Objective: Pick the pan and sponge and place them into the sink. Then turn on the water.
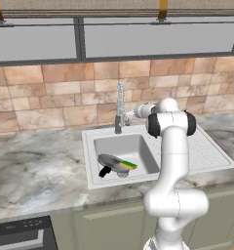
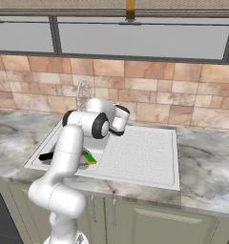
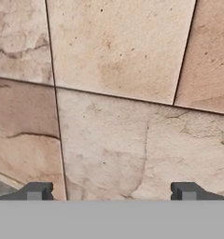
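the small round grey-steel frying pan [image 1: 114, 163] with its short black handle sits left of centre in the left base view, in the white-grey rectangular sink [image 1: 120, 179]. on the pan lies the little flat green sponge with a yellow layer [image 1: 128, 165]. across the upper middle runs the beige and tan tiled wall [image 1: 50, 93], veined with pale lines. at the left lies the grey-and-cream marbled counter [image 1: 36, 166], and the cabinet fronts [image 1: 109, 225] along the bottom are dull sage green.
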